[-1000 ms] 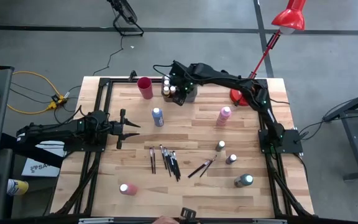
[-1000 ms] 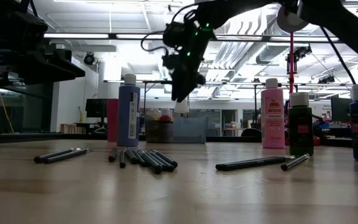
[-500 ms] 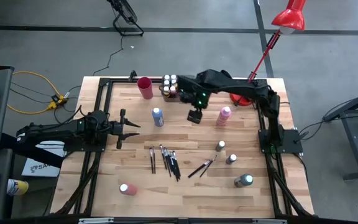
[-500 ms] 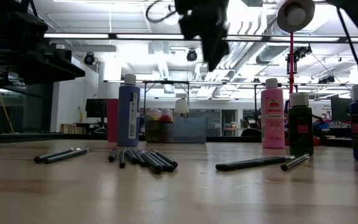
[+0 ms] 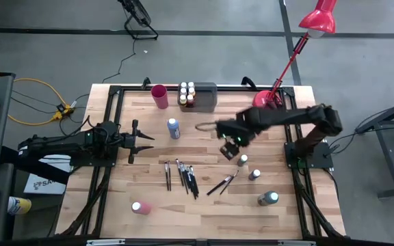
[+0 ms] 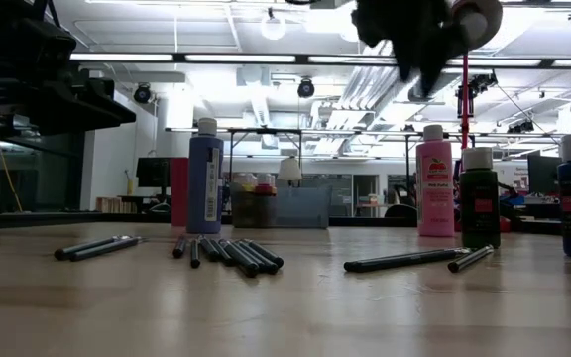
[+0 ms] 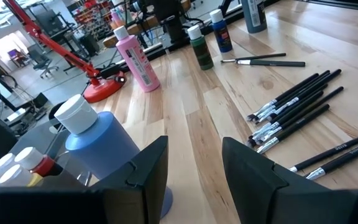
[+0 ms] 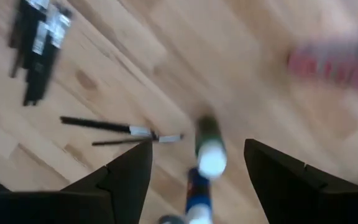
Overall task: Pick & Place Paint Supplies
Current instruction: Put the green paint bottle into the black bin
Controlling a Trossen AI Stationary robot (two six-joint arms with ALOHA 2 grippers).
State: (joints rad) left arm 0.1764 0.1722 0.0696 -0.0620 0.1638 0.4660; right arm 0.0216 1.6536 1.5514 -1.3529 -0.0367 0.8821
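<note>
My right gripper [image 5: 230, 147] hangs open above the table's middle, just left of a green pale-capped bottle [image 5: 242, 160]. Its wrist view looks down on that bottle [image 8: 209, 149] between the open fingers [image 8: 197, 163], touching nothing. Two more bottles [image 5: 254, 174] [image 5: 268, 199] stand nearer the near edge. The arm hides the pink bottle from above; the low view shows it upright [image 6: 434, 193]. A blue bottle [image 5: 174, 128] stands left of centre, and a pink one [image 5: 139, 207] stands near the front. Brushes [image 5: 183, 176] [image 5: 222, 183] lie flat. My left gripper [image 5: 139, 140] waits open at the left.
A grey tray [image 5: 207, 102] at the far edge holds several small bottles [image 5: 187, 94]; a red cup [image 5: 159, 96] stands left of it. A red lamp's base [image 5: 262, 102] sits at the far right. Bare wood lies between the blue bottle and the brushes.
My right gripper has drawn away from the tray at the far edge, risen, and swept toward the near right until it hangs beside the green bottle. A pale-capped bottle stays standing in the tray where it was. My left arm has kept still.
</note>
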